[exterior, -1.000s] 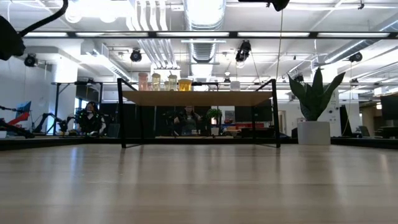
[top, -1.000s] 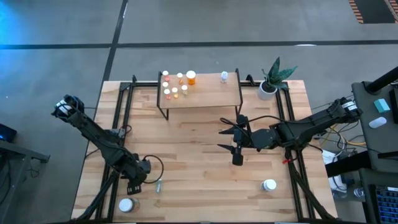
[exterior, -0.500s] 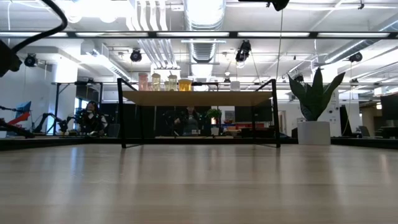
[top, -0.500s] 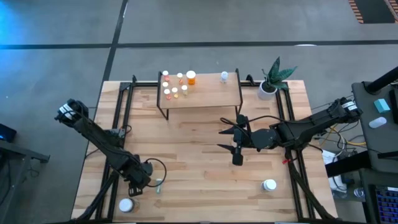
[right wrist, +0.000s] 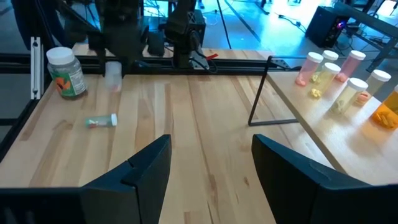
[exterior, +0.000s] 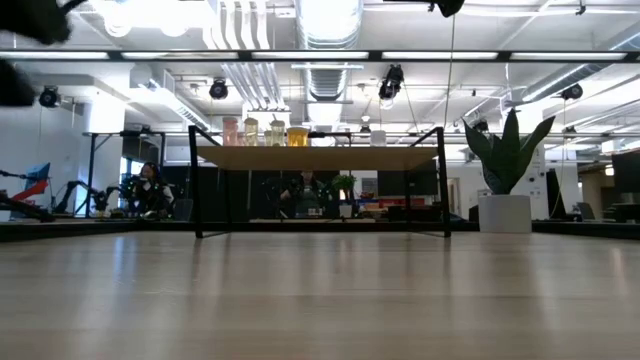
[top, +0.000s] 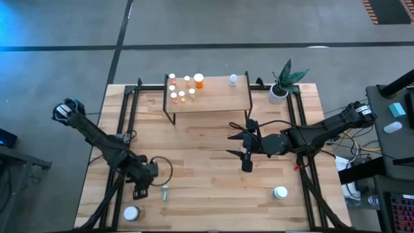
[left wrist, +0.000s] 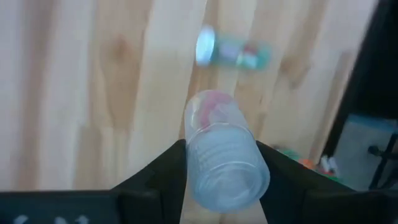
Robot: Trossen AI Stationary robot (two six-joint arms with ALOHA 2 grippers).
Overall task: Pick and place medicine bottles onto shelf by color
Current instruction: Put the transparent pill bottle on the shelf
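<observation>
My left gripper [top: 147,173] is over the table's near left part and is shut on a clear vial [left wrist: 221,158] with pinkish contents. A small white-capped vial [top: 165,192] lies on its side on the table just right of it, also seen in the left wrist view [left wrist: 233,51]. My right gripper [top: 231,145] hovers open right of the table's middle, in front of the shelf [top: 217,100]. Several orange, pink and yellow bottles [top: 184,89] stand on the shelf's left end, and one white bottle [top: 233,79] stands toward its right. My left gripper pinches the clear vial's body [left wrist: 224,171] between its two fingers, one on each side. The vial runs along the fingers, and its pink-filled end [left wrist: 211,109] sticks out past the fingertips. In the right wrist view the vial [right wrist: 112,73] is lifted clear of the table.
A white-capped jar [top: 131,213] stands at the near left corner, and another [top: 279,192] stands near right. A potted plant [top: 283,81] sits at the far right beside the shelf. Black frame rails [top: 129,123] run along both table sides. Bare planks [top: 200,168] lie between the arms.
My left arm dipped toward the near edge, then drew back up and slightly toward the far edge, with its gripper staying near the lying vial. That vial has not moved. My right arm has kept still.
</observation>
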